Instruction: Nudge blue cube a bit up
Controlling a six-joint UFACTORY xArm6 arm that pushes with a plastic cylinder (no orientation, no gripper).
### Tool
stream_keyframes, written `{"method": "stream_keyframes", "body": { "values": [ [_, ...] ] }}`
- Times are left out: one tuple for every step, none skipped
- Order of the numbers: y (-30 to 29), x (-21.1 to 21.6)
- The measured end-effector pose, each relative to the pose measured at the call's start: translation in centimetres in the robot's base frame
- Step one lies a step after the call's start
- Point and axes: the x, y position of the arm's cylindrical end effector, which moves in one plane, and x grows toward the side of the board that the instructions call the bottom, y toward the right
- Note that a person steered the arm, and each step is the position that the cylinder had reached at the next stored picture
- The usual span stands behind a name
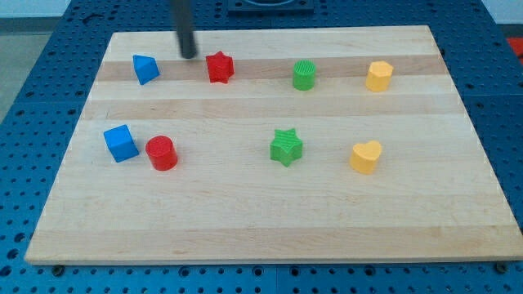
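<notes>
The blue cube sits on the wooden board at the view's left, touching or nearly touching a red cylinder on its right. My tip is near the view's top, between a blue angular block on its left and a red star on its right. The tip is well above and to the right of the blue cube and touches no block.
A green cylinder and a yellow block lie in the top row at the right. A green star and a yellow heart lie in the lower row. Blue perforated table surrounds the board.
</notes>
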Motion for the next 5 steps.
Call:
{"method": "stream_keyframes", "body": {
  "values": [
    [-1.1, 0.0],
    [-8.1, -1.6],
    [-8.2, -1.6],
    [-8.4, 1.9],
    [-8.4, 6.3]
  ]
}}
